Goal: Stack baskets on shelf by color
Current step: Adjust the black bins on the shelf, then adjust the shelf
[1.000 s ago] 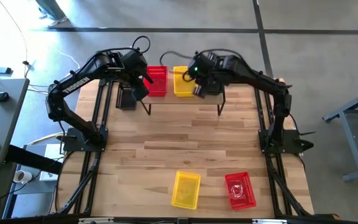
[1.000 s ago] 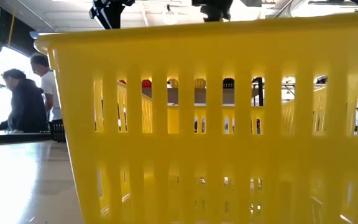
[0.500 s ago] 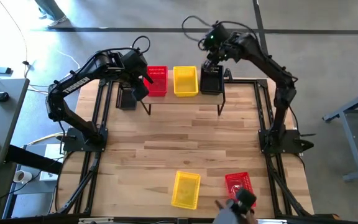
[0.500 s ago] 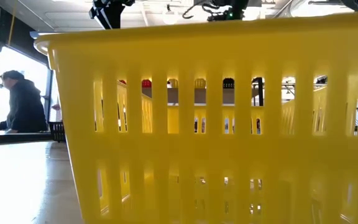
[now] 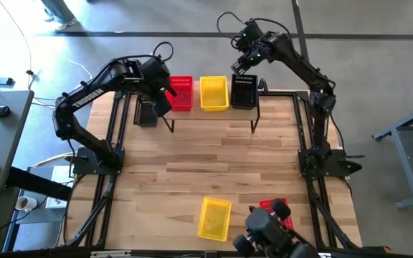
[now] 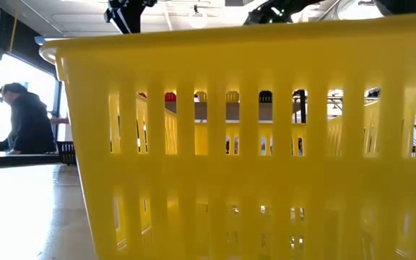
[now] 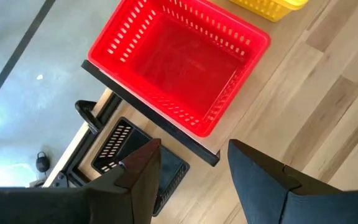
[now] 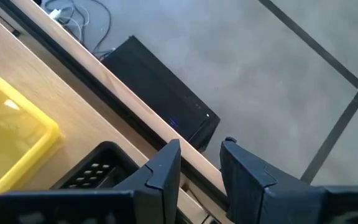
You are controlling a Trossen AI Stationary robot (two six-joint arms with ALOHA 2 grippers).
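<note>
On the shelf (image 5: 210,113) at the table's far side stand a red basket (image 5: 181,92), a yellow basket (image 5: 214,93) and a black basket (image 5: 244,91), side by side on their bottoms. My left gripper (image 5: 162,97) hovers open at the red basket's (image 7: 179,62) left near corner, touching nothing. My right gripper (image 5: 244,46) is open, raised beyond the shelf's far edge; the black basket's rim (image 8: 86,171) lies below it. Another black basket (image 5: 146,112) sits on the table left of the shelf. A yellow basket (image 5: 214,217) and a red basket (image 5: 274,209) lie near the table's near edge.
A dark object (image 5: 267,231) reaches in over the near edge and covers part of the near red basket. The near yellow basket (image 6: 251,144) fills the low view. A person (image 6: 27,119) sits beyond the table. Bare wood lies between the shelf and the near baskets.
My right gripper has moved from over the shelf's right end and swung toward the far edge, leaving the black basket standing on the shelf beside the yellow one. A dark object has come in over the near edge beside the near red basket.
</note>
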